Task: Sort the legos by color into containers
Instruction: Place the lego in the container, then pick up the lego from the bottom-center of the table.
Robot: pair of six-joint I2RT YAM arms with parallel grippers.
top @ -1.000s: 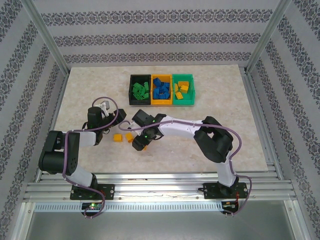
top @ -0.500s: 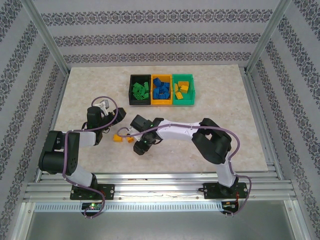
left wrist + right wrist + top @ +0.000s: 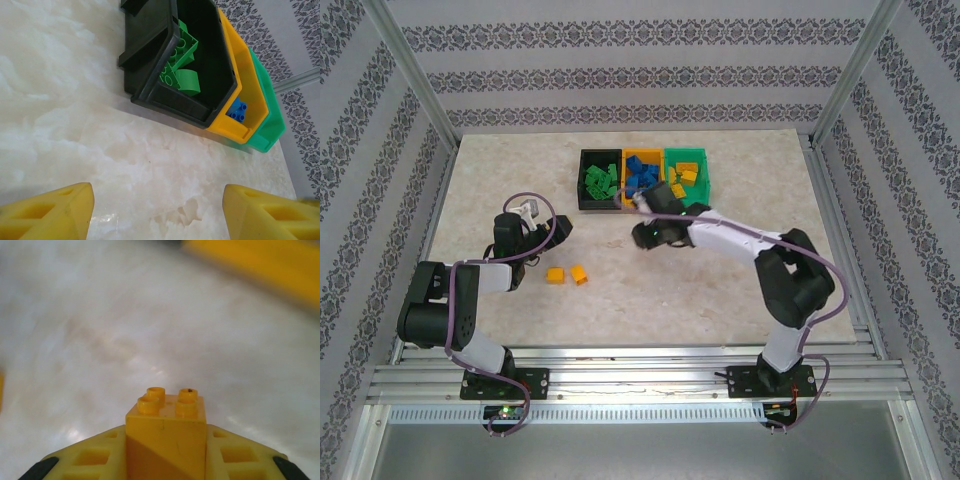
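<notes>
My right gripper (image 3: 642,207) hangs just in front of the yellow-orange bin (image 3: 642,203), shut on a yellow brick (image 3: 166,432) whose studs point away from the wrist camera. Two more yellow bricks (image 3: 556,275) (image 3: 579,273) lie on the table. My left gripper (image 3: 560,228) hovers left of centre, open and empty, its yellow fingers (image 3: 50,215) wide apart. The black bin (image 3: 582,180) holds green bricks (image 3: 180,75), the yellow-orange bin (image 3: 245,95) holds blue bricks (image 3: 237,110), and the green bin (image 3: 704,178) holds yellow bricks (image 3: 686,176).
The three bins stand side by side at the back centre of the marble tabletop (image 3: 500,180). Aluminium frame posts (image 3: 415,80) and patterned walls close in the sides. The right arm's elbow (image 3: 800,275) rises over the right half of the table.
My right gripper took hold of a yellow brick near the loose ones at front left and swung back and right to the bins. The left arm stayed still.
</notes>
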